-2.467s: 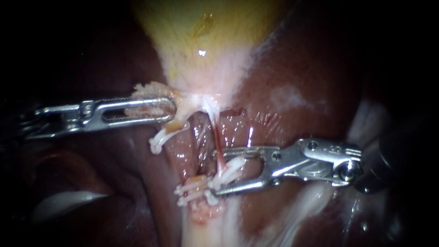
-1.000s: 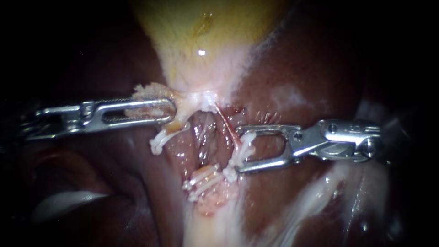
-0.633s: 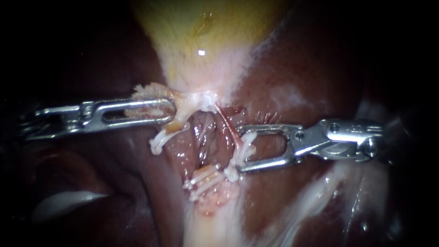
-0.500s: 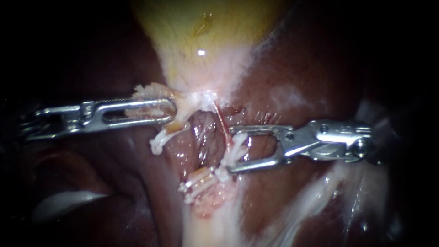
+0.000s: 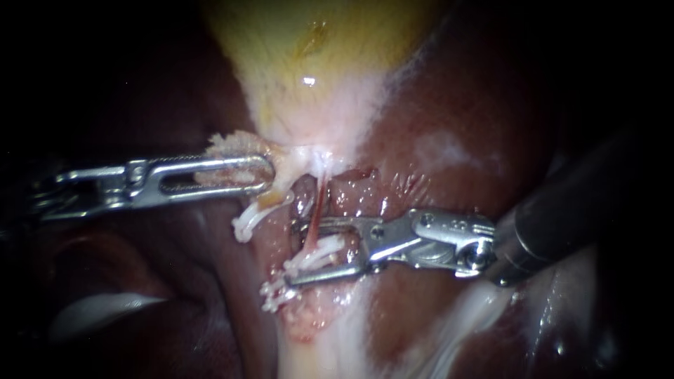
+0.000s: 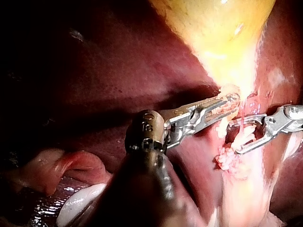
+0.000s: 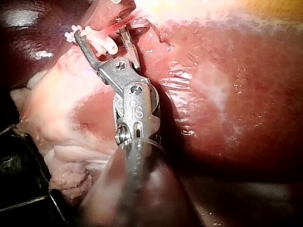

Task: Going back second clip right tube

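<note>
Presently my right instrument (image 5: 293, 253) has its jaws spread wide, one to each side of the right tube (image 5: 319, 207), a thin red strand that runs down from the gallbladder (image 5: 316, 49) and passes through the gap. Between those jaws lies a white clip (image 5: 319, 254), slanted across the gap where the tube meets it; I cannot tell whether either jaw touches it. In the right wrist view the same clip (image 7: 102, 42) sits just inside the tips of the right instrument (image 7: 99, 35). Just past the tips, on pale tissue, sits another white clip (image 5: 275, 291).

My left instrument (image 5: 267, 172) has its jaws pressed together on a pale flap (image 5: 232, 144) at the gallbladder's narrow end; the left wrist view shows the flap (image 6: 229, 90) pinched at the jaw tips. Just beside those tips a third clip (image 5: 247, 223) hangs on a pale strand. Dark red liver (image 5: 449, 105) lies under both instruments.
</note>
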You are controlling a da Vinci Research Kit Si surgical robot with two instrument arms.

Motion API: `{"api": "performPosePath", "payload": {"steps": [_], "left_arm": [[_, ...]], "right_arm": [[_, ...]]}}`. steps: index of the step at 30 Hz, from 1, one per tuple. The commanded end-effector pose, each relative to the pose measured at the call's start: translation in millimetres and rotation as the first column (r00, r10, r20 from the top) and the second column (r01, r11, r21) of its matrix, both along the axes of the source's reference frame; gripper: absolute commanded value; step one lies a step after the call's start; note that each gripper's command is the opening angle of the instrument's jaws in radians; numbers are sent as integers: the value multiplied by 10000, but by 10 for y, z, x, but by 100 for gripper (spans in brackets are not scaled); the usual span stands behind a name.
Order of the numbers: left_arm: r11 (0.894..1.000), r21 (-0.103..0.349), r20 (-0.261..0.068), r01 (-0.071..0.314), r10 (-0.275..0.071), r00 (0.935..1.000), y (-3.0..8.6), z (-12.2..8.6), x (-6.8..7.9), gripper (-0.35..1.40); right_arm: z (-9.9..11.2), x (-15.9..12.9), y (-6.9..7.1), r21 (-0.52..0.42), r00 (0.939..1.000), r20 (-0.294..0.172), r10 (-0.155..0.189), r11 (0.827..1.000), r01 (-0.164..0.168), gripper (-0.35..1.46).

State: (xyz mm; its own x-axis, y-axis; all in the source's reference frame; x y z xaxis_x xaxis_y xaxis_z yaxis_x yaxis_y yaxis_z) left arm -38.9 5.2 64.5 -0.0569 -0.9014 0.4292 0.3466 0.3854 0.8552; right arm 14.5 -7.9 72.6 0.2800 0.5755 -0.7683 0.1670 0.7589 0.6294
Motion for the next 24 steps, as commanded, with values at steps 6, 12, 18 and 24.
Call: {"api": "performPosePath", "payload": {"steps": [6,12,18,24], "left_arm": [[10000,1,-1,-5,5,10000,0,0,0,-35],[10000,1,-1,-6,6,10000,0,0,0,-35],[10000,1,-1,-6,6,10000,0,0,0,-35],[10000,1,-1,-6,6,10000,0,0,0,-35]], "right_arm": [[-5,-3,3,22,10000,-41,-29,10000,29,50],[-6,-18,22,26,9996,145,227,9997,-228,50],[-10,-36,29,105,9994,211,291,9995,-293,50],[-15,-56,32,-191,9993,198,306,9994,-302,50]]}}
